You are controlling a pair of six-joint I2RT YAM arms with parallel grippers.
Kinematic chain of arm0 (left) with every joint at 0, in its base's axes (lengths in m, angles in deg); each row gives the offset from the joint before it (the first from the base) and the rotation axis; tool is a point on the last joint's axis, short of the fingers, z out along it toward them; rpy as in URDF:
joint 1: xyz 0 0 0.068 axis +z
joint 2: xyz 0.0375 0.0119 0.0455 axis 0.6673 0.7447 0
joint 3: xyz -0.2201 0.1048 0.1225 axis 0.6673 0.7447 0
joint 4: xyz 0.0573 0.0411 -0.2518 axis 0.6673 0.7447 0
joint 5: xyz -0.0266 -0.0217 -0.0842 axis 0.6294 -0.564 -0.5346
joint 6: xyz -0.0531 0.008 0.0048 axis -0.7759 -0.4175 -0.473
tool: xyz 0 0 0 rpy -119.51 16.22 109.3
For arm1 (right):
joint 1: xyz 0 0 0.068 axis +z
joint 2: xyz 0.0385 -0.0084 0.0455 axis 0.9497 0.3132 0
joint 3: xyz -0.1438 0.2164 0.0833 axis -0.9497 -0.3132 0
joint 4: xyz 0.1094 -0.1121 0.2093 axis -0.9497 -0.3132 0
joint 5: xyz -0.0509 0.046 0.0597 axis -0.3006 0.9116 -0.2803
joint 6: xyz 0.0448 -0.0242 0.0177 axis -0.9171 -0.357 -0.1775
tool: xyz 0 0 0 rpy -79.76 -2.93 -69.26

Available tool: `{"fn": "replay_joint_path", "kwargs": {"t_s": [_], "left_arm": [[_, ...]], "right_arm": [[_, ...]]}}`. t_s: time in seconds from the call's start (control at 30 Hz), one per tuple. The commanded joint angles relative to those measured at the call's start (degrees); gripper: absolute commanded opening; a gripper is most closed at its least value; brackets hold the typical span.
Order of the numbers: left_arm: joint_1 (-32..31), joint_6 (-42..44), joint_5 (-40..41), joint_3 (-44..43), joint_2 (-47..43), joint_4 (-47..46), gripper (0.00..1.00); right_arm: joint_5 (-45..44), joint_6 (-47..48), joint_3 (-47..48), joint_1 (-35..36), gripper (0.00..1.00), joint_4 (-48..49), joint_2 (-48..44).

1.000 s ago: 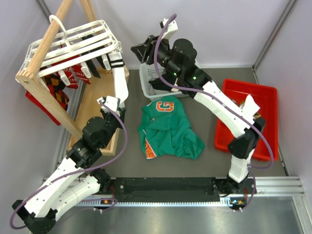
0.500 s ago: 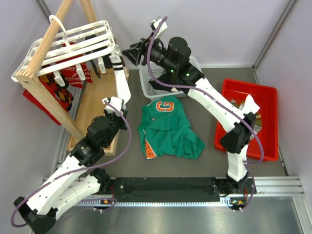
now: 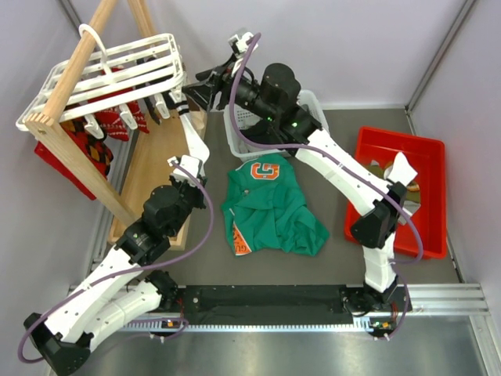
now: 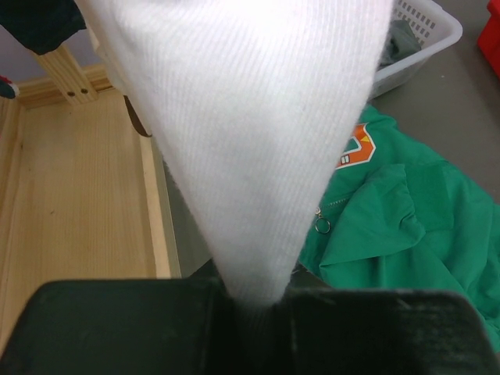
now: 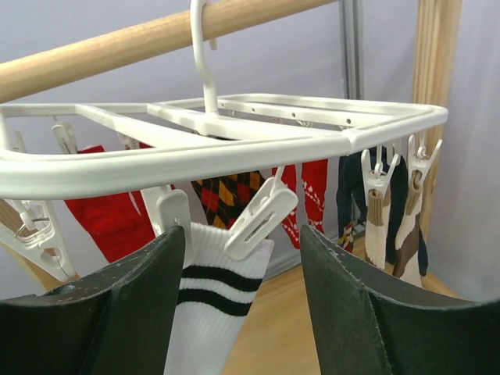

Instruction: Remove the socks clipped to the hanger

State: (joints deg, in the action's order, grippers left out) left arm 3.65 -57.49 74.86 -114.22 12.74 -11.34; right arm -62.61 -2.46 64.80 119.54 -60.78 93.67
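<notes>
The white slatted hanger (image 3: pixel 109 70) hangs by its hook from the wooden rack at the upper left. A white sock with two black bands (image 3: pixel 190 129) is clipped to its near corner and stretches down to my left gripper (image 3: pixel 182 166). That gripper (image 4: pixel 250 301) is shut on the sock's lower end (image 4: pixel 242 141). My right gripper (image 5: pixel 242 234) is open, its fingers (image 5: pixel 133 312) on either side of the white clip (image 5: pixel 262 219) that holds the sock's cuff (image 5: pixel 211 297). Red (image 5: pixel 109 219), argyle (image 5: pixel 230 191) and dark-and-brown socks (image 5: pixel 391 211) hang from other clips.
A green shirt with orange print (image 3: pixel 270 207) lies on the table's middle. A white basket (image 3: pixel 237 137) stands behind it, under my right arm. A red bin (image 3: pixel 427 157) is at the right. The wooden rack's pole (image 3: pixel 70 70) and base board (image 3: pixel 153 176) stand at the left.
My right gripper has swung left to the hanger's corner clip and its jaws have spread wider. The hanger's near corner has shifted a little left. My left gripper keeps hold of the white sock.
</notes>
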Motion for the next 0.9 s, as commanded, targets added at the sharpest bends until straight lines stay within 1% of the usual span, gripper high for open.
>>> {"fn": "replay_joint_path", "kwargs": {"t_s": [0.0, 0.3, 0.5, 0.63, 0.87], "left_arm": [[-0.10, 0.16, -0.26, 0.25, -0.30, -2.06, 0.00], [-0.10, 0.77, -0.26, 0.25, 1.27, -2.24, 0.00], [-0.10, 0.95, -0.35, -0.71, 3.65, -1.80, 0.00], [-0.10, 0.95, 0.18, -0.80, 4.00, -1.80, 0.00], [-0.10, 1.04, 1.06, -1.07, 4.80, -1.62, 0.00]], "right_arm": [[-0.47, 1.53, 4.12, 1.08, 0.61, 2.88, 0.43], [-1.09, 1.88, 5.09, 1.16, 0.61, 2.27, 2.27], [-1.00, 1.71, 3.60, 1.60, 0.61, 3.23, 1.05], [0.93, 1.00, 3.86, 2.04, 0.62, 3.32, 0.26], [1.20, 0.48, 2.81, 3.10, 0.62, 2.88, -0.36]]}}
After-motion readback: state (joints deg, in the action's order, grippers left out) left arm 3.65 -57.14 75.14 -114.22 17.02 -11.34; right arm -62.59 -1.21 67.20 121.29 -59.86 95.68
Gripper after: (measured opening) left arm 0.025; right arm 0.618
